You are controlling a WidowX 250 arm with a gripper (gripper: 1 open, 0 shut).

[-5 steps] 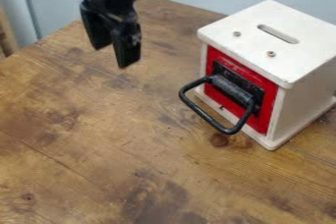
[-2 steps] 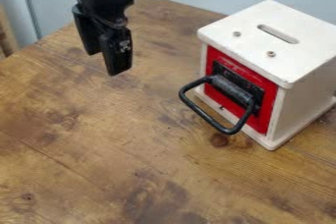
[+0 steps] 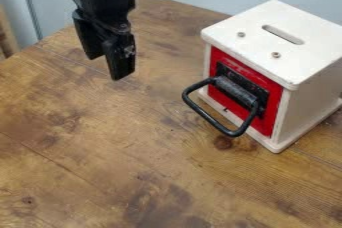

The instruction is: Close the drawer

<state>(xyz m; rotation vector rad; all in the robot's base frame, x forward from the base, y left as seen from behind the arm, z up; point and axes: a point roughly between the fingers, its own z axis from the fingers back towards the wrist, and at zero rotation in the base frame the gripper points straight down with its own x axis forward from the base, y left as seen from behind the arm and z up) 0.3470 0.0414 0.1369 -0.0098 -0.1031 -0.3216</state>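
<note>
Drawer [image 3: 245, 100]: is sitting in the cream box [image 3: 283, 54], well apart from the gripper [image 3: 119, 73], off to its right in view and nearer the camera. Is apparently waiting at the very start, with no contact being made; how far out is hard to tell, so reaching over and pushing home are seemingly remaining. Is keeping fingers apart, gripping nothing. Is facing toward the lower left, with the black loop handle [image 3: 197, 107] jutting out, its long axis running from upper left to lower right.
</note>
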